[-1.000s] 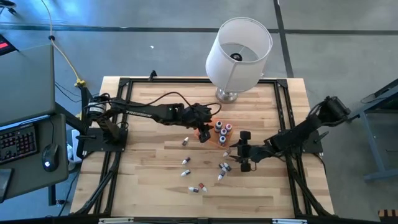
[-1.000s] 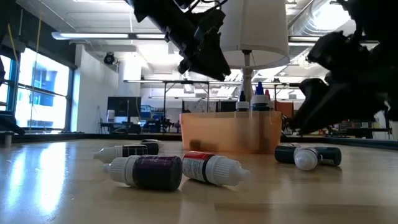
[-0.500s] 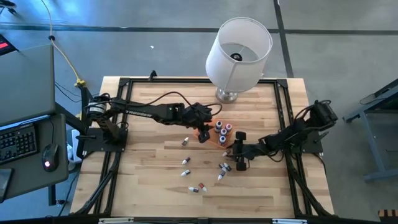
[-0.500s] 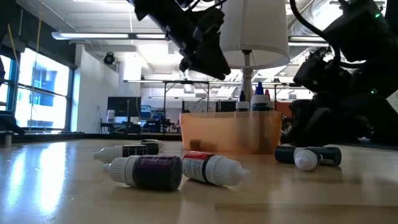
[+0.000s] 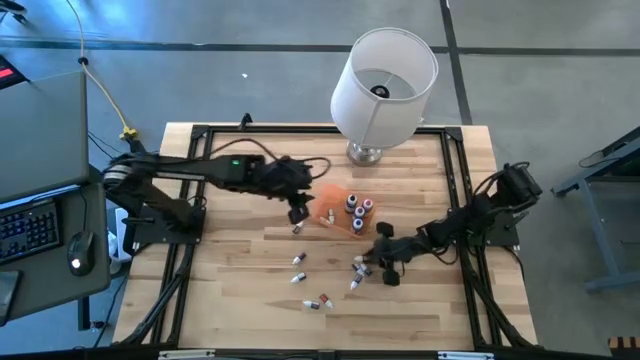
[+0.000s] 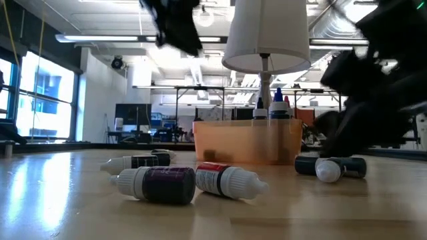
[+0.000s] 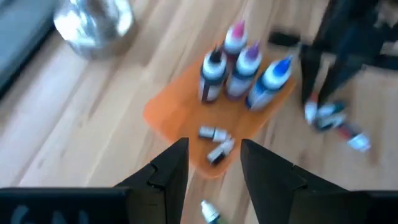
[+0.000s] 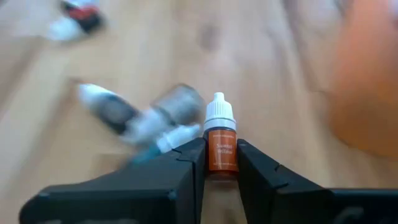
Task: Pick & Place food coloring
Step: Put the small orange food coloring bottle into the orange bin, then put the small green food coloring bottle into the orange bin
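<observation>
**A:** So where's everything sitting? The right gripper [image 8: 221, 163] is down low on the table [image 5: 230, 300], just in front of the orange tray [image 5: 338, 210], and its fingers are clamped on one little bottle [image 8: 221, 146], orange label, white cap, tipped over between them, cap pointing away from the gripper. Right next to it there's a small heap of other bottles [image 5: 357, 268] lying on the wood.

**B:** Yep, and the wrist cam shows that grip pretty clearly. The left gripper [image 7: 214, 162] is the other story: it hangs above the table near the tray's left edge, jaws parted with nothing between them.

**A:** What about the tray itself?

**B:** From the left wrist cam, four bottles [image 7: 241, 67] stand upright in it, pink, dark, purple and blue tips, plus two tiny ones [image 7: 216, 142] lying flat on the tray floor.

**A:** The rest are scattered. One lies right by the left gripper [image 5: 297, 229], two sit further toward the front [image 5: 298, 268], and a pair lie near the front edge [image 5: 318, 302]. In the low cam that pair is closest, a dark-labelled one [image 6: 159, 184] and a red-labelled one [image 6: 230, 181] end to end.

**B:** And the lamp [image 5: 382, 88] stands at the back, behind the tray.
</observation>
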Robot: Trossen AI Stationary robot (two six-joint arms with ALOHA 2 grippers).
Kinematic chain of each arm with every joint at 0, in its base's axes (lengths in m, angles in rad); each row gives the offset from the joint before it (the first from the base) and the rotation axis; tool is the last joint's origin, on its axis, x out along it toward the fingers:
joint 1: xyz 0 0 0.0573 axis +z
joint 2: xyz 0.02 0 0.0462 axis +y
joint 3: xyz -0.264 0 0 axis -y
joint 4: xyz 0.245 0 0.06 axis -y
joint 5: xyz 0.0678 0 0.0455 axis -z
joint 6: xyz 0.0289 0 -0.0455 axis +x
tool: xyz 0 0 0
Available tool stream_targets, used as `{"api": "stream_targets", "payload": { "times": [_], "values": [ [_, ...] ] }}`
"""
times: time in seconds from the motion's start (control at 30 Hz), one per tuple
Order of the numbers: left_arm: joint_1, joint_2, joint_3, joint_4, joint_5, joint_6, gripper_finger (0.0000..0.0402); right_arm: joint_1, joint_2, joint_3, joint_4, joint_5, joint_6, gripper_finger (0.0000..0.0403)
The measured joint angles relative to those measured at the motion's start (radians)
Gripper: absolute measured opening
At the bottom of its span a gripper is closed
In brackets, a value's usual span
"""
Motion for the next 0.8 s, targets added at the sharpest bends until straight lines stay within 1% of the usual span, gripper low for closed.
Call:
{"api": "stream_targets", "payload": {
  "times": [0.07, 0.13, 0.23, 0.27, 0.33, 0.4, 0.47, 0.57, 0.67, 0.8],
  "values": [
    [-0.024, -0.046, 0.004, -0.039, -0.04, -0.016, 0.0145, 0.021, -0.028, 0.038, -0.001, 0.018, -0.059, 0.0075],
    [-0.048, -0.091, -0.001, -0.086, -0.078, -0.032, 0.0145, 0.038, -0.069, 0.101, -0.04, 0.093, -0.159, 0.0085],
    [-0.083, -0.132, 0.003, -0.076, -0.126, -0.032, 0.0145, 0.039, -0.123, 0.225, -0.194, 0.234, -0.335, 0.0088],
    [-0.095, -0.146, 0.0, -0.093, -0.139, -0.032, 0.0145, 0.028, -0.135, 0.273, -0.253, 0.275, -0.383, 0.0086],
    [-0.115, -0.152, 0.003, -0.074, -0.159, -0.032, 0.0145, -0.012, -0.147, 0.374, -0.388, 0.335, -0.441, 0.008],
    [-0.124, -0.149, 0.002, -0.088, -0.173, -0.031, 0.0145, -0.068, -0.135, 0.467, -0.559, 0.338, -0.437, 0.0077],
    [-0.137, -0.147, -0.001, -0.094, -0.174, -0.031, 0.0145, -0.124, -0.107, 0.554, -0.724, 0.312, -0.428, 0.0077],
    [-0.149, -0.141, 0.001, -0.097, -0.173, -0.032, 0.0145, -0.184, -0.049, 0.682, -0.913, 0.305, -0.442, 0.0085],
    [-0.156, -0.136, -0.001, -0.129, -0.16, -0.034, 0.0145, -0.23, 0.013, 0.779, -1.062, 0.28, -0.434, 0.0101],
    [-0.153, -0.138, 0.0, -0.145, -0.159, -0.041, 0.0145, -0.278, 0.067, 0.841, -1.146, 0.21, -0.4, 0.0123]
  ]
}}
